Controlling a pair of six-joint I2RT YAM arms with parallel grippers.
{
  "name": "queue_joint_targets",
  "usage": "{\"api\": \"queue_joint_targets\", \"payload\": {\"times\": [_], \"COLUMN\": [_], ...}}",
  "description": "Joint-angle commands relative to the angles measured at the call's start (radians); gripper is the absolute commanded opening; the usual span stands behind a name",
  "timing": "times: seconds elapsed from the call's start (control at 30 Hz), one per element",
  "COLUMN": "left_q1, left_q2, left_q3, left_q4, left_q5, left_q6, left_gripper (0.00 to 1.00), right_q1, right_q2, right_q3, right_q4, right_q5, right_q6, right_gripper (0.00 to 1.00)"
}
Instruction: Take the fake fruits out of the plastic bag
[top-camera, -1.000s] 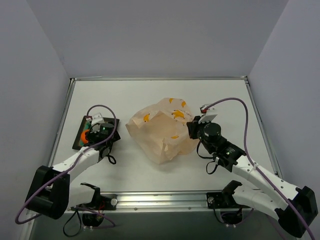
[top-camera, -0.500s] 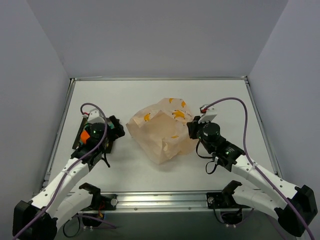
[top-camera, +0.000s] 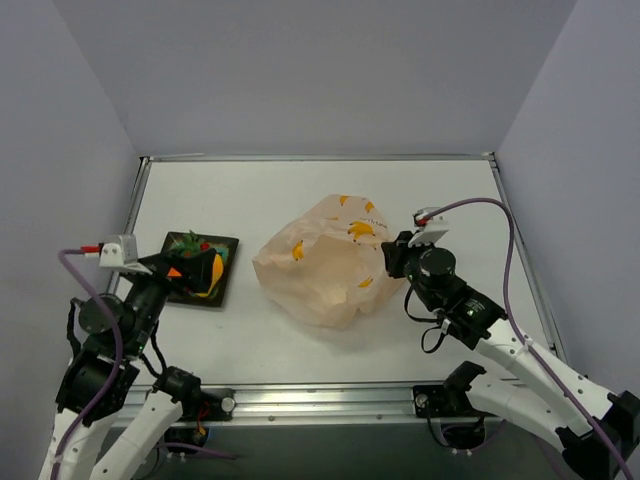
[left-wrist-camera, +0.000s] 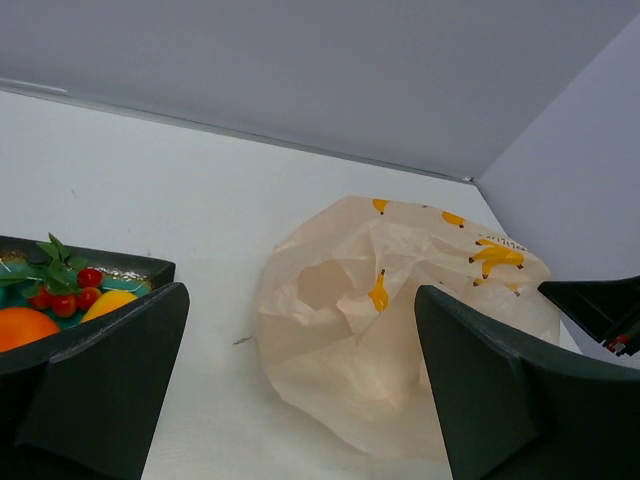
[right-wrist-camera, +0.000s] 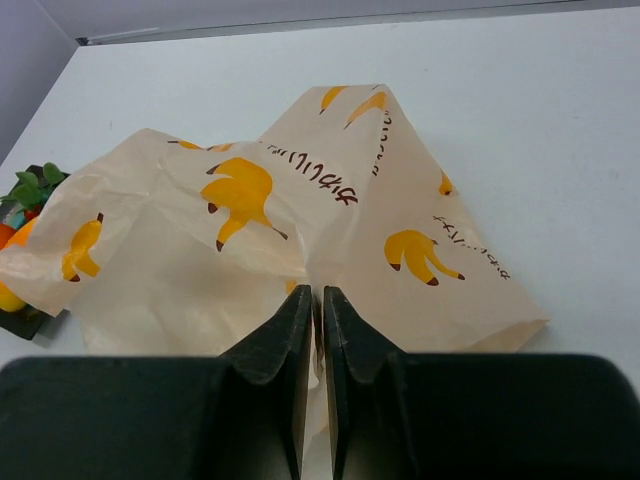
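The plastic bag (top-camera: 325, 262), peach with banana prints, lies crumpled mid-table. My right gripper (top-camera: 392, 258) is at its right edge, and its jaws are pinched on a thin fold of the bag (right-wrist-camera: 330, 200). My left gripper (top-camera: 205, 272) hangs raised over the dish, pointing at the bag (left-wrist-camera: 400, 300). It is wide open, with nothing between its fingers (left-wrist-camera: 110, 380). The fake fruits lie in the teal dish (left-wrist-camera: 140, 268): an orange ball (left-wrist-camera: 20, 328), a yellow lemon (left-wrist-camera: 108, 303) and red berries (left-wrist-camera: 65, 295) with green leaves. I cannot see inside the bag.
The square teal dish (top-camera: 228, 262) sits left of the bag, partly under my left gripper. A raised metal rim (top-camera: 320, 157) runs round the white table, with grey walls behind it. The fruits (right-wrist-camera: 15, 215) show at the left edge of the right wrist view.
My left arm has drawn back and risen off the dish, open, leaving the orange ball there. My right gripper has shifted slightly right, and the bag has kept much the same shape.
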Motion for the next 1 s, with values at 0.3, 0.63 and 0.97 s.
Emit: {"api": "queue_joint_targets", "payload": {"times": [0.3,0.63,0.97], "left_q1": [-0.002,0.0,0.096], "left_q2": [-0.116,-0.1,-0.064], "left_q3": [0.049,0.002,-0.047], "left_q4": [-0.071,0.006,0.056], "left_q5": [0.036,0.015,0.136], "left_q6": [0.129,0.18,0.166], "left_gripper": [0.94,0.94,0.94], "right_q1": [-0.002,-0.002,-0.003], "right_q2": [-0.123,-0.249,-0.27], "right_q3": [0.093,0.076,0.019], "right_q4": [-0.037,0.038,0.159], "right_q5": [0.029,0.302,0.359], "right_q6": [-0.002,-0.002,-0.002], "right_gripper": [0.56,1.0,1.0]}}
